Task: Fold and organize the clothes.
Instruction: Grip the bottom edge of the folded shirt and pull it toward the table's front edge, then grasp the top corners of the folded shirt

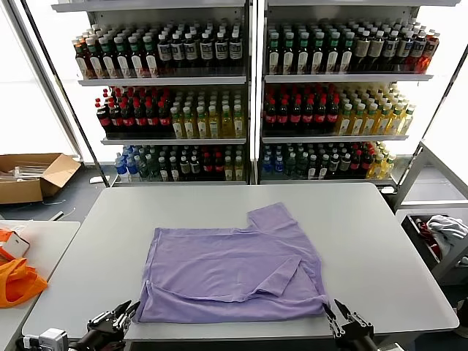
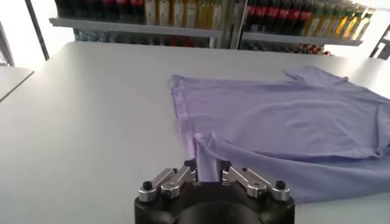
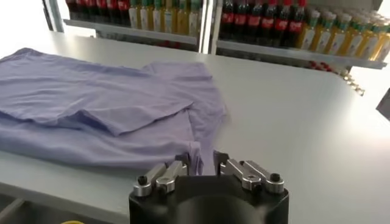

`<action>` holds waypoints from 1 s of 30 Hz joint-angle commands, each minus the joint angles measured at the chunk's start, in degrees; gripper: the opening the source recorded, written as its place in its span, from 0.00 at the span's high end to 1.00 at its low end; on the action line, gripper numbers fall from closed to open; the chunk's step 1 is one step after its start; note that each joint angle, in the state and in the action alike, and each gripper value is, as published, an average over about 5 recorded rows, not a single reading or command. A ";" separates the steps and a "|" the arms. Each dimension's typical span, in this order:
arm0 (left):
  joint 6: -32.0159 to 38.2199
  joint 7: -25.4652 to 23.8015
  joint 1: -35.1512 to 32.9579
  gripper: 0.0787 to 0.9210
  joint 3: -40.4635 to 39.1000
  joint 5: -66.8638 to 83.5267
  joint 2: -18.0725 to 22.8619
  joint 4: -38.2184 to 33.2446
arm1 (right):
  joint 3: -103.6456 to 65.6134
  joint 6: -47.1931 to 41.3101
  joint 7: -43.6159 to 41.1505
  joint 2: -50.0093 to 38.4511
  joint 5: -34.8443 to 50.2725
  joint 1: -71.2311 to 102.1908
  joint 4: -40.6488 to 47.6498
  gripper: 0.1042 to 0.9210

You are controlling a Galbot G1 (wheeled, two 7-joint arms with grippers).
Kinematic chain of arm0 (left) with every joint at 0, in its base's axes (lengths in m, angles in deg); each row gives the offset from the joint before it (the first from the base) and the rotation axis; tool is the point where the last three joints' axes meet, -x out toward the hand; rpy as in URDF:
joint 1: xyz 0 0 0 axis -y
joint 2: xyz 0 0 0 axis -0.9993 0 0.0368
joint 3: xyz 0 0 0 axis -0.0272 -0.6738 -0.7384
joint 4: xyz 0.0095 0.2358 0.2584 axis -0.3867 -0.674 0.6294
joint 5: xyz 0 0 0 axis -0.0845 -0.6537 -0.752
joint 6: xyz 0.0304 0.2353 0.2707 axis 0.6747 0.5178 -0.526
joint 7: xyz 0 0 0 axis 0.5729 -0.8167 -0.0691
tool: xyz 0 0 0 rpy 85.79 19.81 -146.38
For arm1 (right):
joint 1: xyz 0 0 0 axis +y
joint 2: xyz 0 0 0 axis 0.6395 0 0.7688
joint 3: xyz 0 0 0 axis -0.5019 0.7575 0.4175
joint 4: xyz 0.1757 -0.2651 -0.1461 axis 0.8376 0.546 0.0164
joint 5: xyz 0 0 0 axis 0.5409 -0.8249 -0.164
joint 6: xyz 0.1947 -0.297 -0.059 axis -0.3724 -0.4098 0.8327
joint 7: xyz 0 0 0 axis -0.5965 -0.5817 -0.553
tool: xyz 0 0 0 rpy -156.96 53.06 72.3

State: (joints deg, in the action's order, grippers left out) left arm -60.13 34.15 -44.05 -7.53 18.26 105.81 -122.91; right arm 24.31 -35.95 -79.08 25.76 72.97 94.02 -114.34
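Note:
The lavender T-shirt (image 1: 234, 270) lies flat on the grey table (image 1: 365, 241), plain side up. One sleeve sticks out at the far side and a flap is folded over on the right. My left gripper (image 1: 128, 311) is at the table's near edge, opening at the shirt's near left hem corner. The left wrist view shows the fabric (image 2: 274, 122) rising into that gripper (image 2: 207, 172). My right gripper (image 1: 330, 313) is opening at the near right hem corner. The right wrist view shows a strip of the shirt (image 3: 103, 97) between that gripper's (image 3: 200, 164) fingers.
Shelves of bottles (image 1: 256, 95) stand behind the table. An orange bag (image 1: 18, 281) lies on a side table at the left, with a cardboard box (image 1: 33, 175) on the floor beyond. A white-grey cloth heap (image 1: 446, 230) sits in a bin at the right.

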 commanded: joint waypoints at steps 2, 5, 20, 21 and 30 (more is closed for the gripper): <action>-0.15 -1.12 5.54 0.62 2.54 -0.40 -2.11 1.53 | -2.38 -1.12 -0.17 -0.48 0.21 -7.31 0.50 0.46; 0.09 -2.49 9.54 0.51 1.95 -1.13 -4.42 2.73 | -1.92 -4.26 -0.02 -2.53 0.23 -12.20 1.68 0.36; -1.42 -8.51 34.50 0.12 -16.30 -2.42 -11.08 17.06 | 14.10 -11.57 -4.72 -8.14 12.39 -47.26 26.40 0.12; -1.59 -8.86 36.47 0.12 -17.64 -1.90 -11.14 18.71 | 15.69 -11.56 -5.66 -8.01 12.47 -49.99 29.04 0.12; -2.35 -9.30 54.02 0.12 -29.50 -0.67 -9.13 34.21 | 27.00 -11.54 -7.95 -3.03 12.36 -68.49 49.32 0.12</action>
State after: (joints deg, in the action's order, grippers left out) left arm -61.88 26.25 -8.05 -25.70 16.84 97.01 -102.43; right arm 42.59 -46.36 -84.89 21.33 82.76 43.20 -81.62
